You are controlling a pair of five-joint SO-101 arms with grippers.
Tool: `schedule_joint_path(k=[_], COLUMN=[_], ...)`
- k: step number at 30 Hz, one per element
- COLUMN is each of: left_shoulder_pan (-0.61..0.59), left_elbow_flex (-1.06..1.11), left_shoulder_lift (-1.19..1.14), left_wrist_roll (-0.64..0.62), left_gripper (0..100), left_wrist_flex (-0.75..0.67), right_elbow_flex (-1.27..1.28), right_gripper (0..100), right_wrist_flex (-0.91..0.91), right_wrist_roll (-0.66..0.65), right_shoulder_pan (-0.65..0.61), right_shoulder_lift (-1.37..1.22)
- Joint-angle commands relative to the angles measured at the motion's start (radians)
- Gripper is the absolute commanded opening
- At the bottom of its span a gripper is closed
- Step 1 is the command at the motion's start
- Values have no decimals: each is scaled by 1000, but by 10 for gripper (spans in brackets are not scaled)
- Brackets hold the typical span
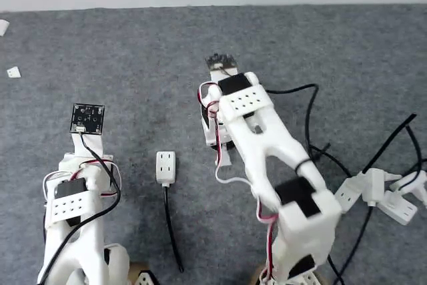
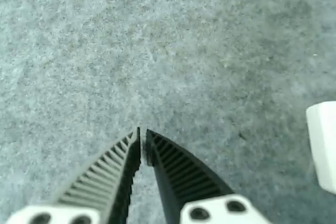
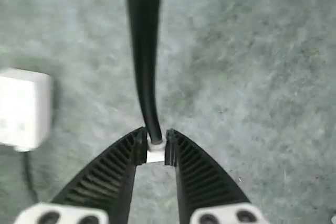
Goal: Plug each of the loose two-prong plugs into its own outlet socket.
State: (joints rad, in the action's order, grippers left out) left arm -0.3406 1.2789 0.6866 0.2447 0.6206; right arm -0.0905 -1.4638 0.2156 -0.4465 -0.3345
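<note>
Plug: small white body, pinched between the right gripper's tips, so the jaws stand narrow and clamp it from both sides. Its black cable runs straight out from the tips, away from the gripper, above the grey mat.

Outlet socket: white block near the held plug, off to one side of it and not touching. In the high view the outlet socket lies flat on the mat between the two arms, slotted face up. Its black cord trails back toward the arm bases.

Right arm is stretched out over the mat just beside the socket.

Left gripper: jaws almost together, a thin slit at the tips with nothing in it, low over bare mat. A white block shows near it; can't tell what it is. Left arm sits on the other side of the socket.

More white plug pieces on black leads lie in a heap beyond the right arm, well apart from the socket. Two small white scraps lie at the mat's far left edge.
</note>
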Motion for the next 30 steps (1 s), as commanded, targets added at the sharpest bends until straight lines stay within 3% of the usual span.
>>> schedule_joint_path(k=[1,7,15,19,23,30], left_shoulder_pan=[-5,-5,-5,-5,-5,-5], left_elbow_flex=[-8,-7,-7,-7,-7,-12], left_shoulder_lift=[23,23,23,23,23,23], left_wrist_roll=[-9,-8,-8,-8,26,48], left_gripper=[14,14,15,15,15,15], left_wrist_flex=[-26,-26,-25,-25,-25,0], right_elbow_flex=[-118,-222,-210,-103,-26,40], right_gripper=[17,116,102,94,24,63], right_wrist_flex=[-22,-68,-71,10,104,197], right_wrist_roll=[-11,-5,0,2,-5,-43], right_shoulder_pan=[44,61,76,62,21,65], right_shoulder_lift=[-82,-154,-102,-76,-65,-70])
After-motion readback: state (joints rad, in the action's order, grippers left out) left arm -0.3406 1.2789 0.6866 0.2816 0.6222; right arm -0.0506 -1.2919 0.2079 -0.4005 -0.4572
